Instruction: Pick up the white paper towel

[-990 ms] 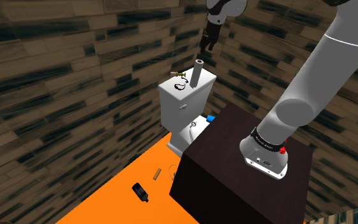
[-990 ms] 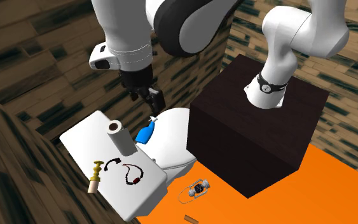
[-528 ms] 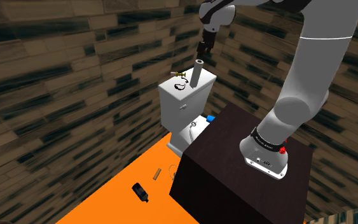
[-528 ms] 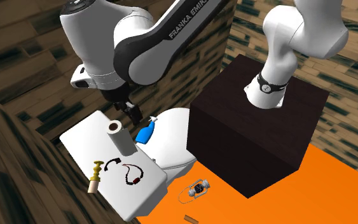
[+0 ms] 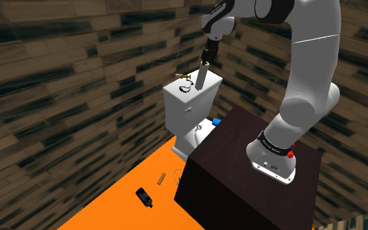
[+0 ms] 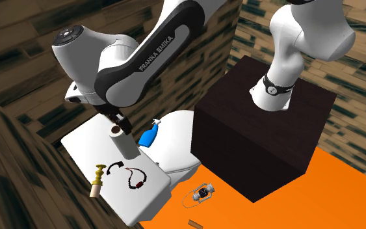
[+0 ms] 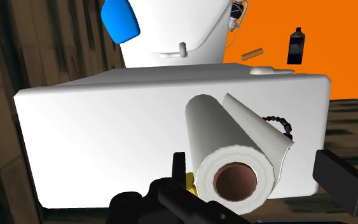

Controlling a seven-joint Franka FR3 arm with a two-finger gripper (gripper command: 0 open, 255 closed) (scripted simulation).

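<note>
"FRANKA EMIKA" runs in white letters along the arm [image 6: 168,49], upper centre of the second exterior view; left of centre, the gripper [image 6: 119,122] is spread wide, flanking the upright paper towel roll [image 6: 120,140] on the toilet tank lid [image 6: 84,143]; a blue bottle [image 6: 149,134] lies near.

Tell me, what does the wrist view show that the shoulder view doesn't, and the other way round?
Wrist view: the brown core of the paper towel, end-on, between the open fingers of the end effector. Shoulder view: the white arm and its dark box stand. Both: the paper towel standing on the white toilet tank, above the orange floor.
</note>
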